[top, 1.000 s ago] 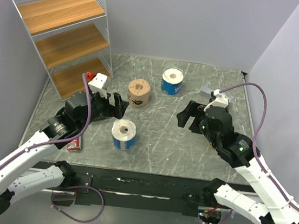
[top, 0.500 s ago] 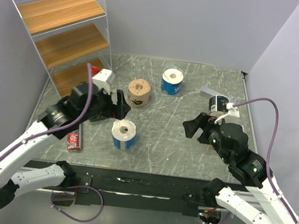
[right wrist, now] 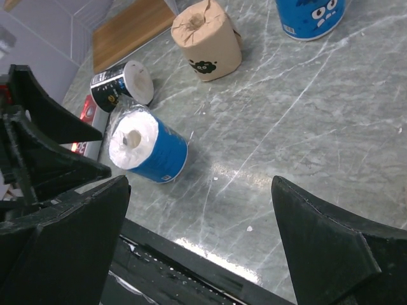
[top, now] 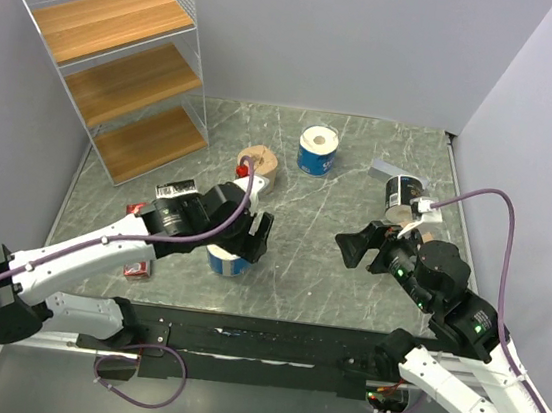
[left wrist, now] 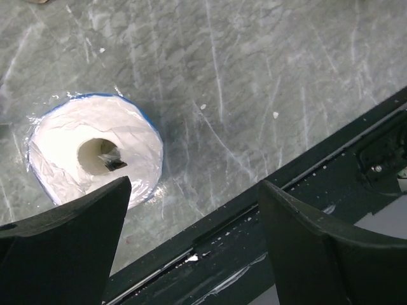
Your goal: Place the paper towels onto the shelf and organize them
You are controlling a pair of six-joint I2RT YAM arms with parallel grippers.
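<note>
Top external shows the left gripper [top: 252, 236] swung away from the foot of the shelf [top: 123, 57], where it hovered a second ago, and now over the blue-wrapped roll [top: 228, 253] near the worktop's [top: 360, 177] near edge. Left wrist view has that roll standing on end, off to one side of the gap and not yet between the jaws, which are spread with nothing in them. The right gripper [top: 360, 245] has pulled back toward the near right, jaws wide and empty, uncovering a black-wrapped roll [top: 398, 193] by the right edge. A tan roll [top: 258, 164] and a second blue roll [top: 317, 149] stand toward the far edge. Right wrist view shows another black roll [right wrist: 121, 82] lying beside the near blue one. No roll is on the shelf at the far left corner. I judge the left arm is lining up a first pick and must shift sideways to centre the roll
</note>
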